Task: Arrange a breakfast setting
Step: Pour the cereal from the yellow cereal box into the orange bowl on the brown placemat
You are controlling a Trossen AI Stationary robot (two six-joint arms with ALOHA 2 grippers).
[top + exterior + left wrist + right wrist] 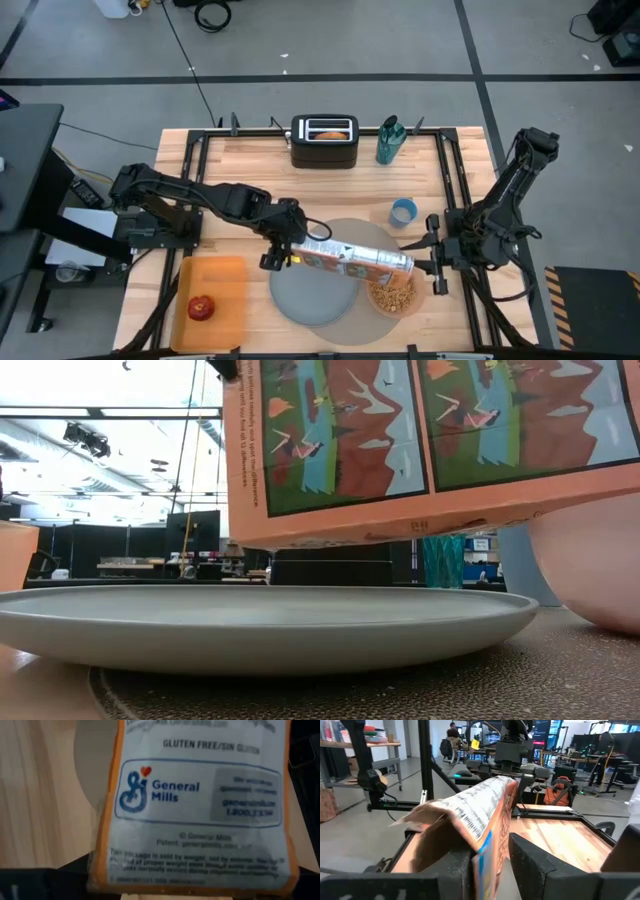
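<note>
Wooden surface framed by black rails, grey floor all around it; lab room with shelves and desks beyond.

Landmark: grey-blue plate, lying on the big round grey mat near the front edge of the surface.

- Cereal box, orange with a printed panel, is held lying lengthways above the plate's far-right part, its open end over the translucent pink bowl.
- Bowl sits just right of the plate, on the mat, with cereal pieces in it.
- Left tool is at the plate's far-left rim, its jaws spread wide and closed on the box's bottom end; the left wrist view shows that end filling the frame.
- Right tool is right of the plate, past the bowl, its fingers set narrowly on either side of the box's opened top flaps.
- Small blue cup stands beyond and right of the plate, at the mat's edge.
- Red apple lies left of the plate on a flat orange tray.
- Black toaster stands well beyond the plate at the far edge, something browned in its slot; a teal bottle is just to its right.
- Low view: box underside hangs clear above the plate.
</note>
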